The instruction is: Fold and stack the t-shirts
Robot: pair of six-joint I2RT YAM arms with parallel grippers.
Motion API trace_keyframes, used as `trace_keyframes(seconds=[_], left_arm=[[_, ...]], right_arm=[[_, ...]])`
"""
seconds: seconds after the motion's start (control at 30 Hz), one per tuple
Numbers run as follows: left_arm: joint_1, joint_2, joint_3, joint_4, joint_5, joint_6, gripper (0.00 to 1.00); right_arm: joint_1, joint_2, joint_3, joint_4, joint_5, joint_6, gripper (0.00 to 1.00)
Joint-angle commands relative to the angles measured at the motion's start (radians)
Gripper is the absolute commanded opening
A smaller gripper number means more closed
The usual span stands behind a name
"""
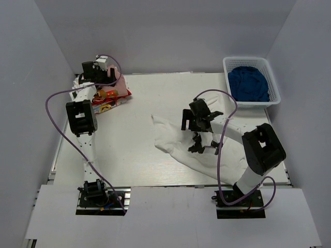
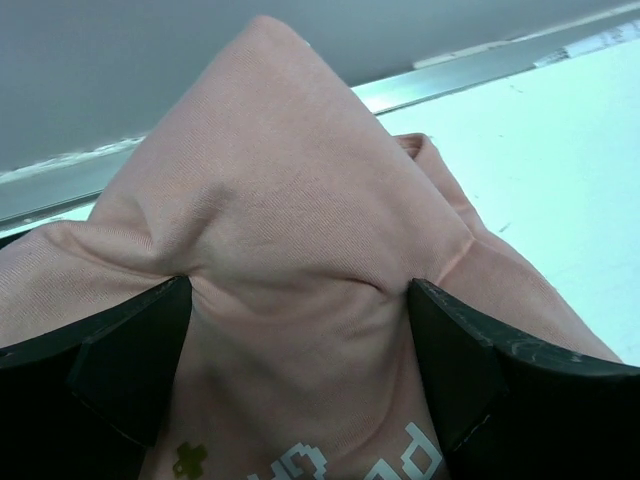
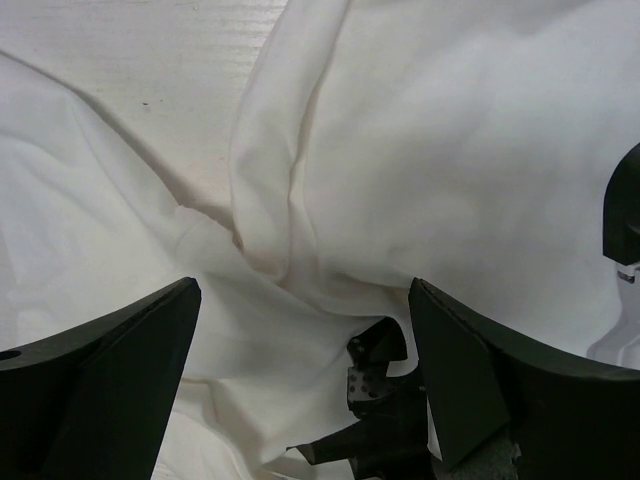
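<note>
**Both pincers on cloth, jaws spread**

Left pincer (image 2: pixel 300 288): at the far-left corner of the tabletop (image 1: pixel 129 155). Jaws apart. The pale pink t-shirt (image 2: pixel 280 180) bulges up between the fingers and touches both inner faces. White lettering shows low on the cloth. The red-yellow print shirt (image 1: pixel 109 96) lies folded in the stack under it.

Right pincer (image 3: pixel 300 290): right of centre, jaws apart, nothing clamped. The white t-shirt (image 3: pixel 450 130) lies rumpled directly under it, with folds converging in the gap.
</note>
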Motion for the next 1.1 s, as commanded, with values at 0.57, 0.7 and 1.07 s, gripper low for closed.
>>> trace_keyframes(seconds=[0.57,0.7,1.07], left_arm=[[-0.062,-0.184,-0.128,-0.155,0.078,-0.069,0.99],[-0.04,-0.281,-0.14,-0.166,-0.041,-0.109,0.99],[0.001,-0.516,-0.522,-0.036,-0.112,-0.218,0.99]], right_arm=[[-0.005,-0.144,-0.096,0.04,0.022,0.012,0.91],[-0.002,-0.141,-0.09,0.057,-0.014,-0.002,0.91],[-0.002,-0.076,-0.067,0.094,-0.112,-0.029,0.91]])
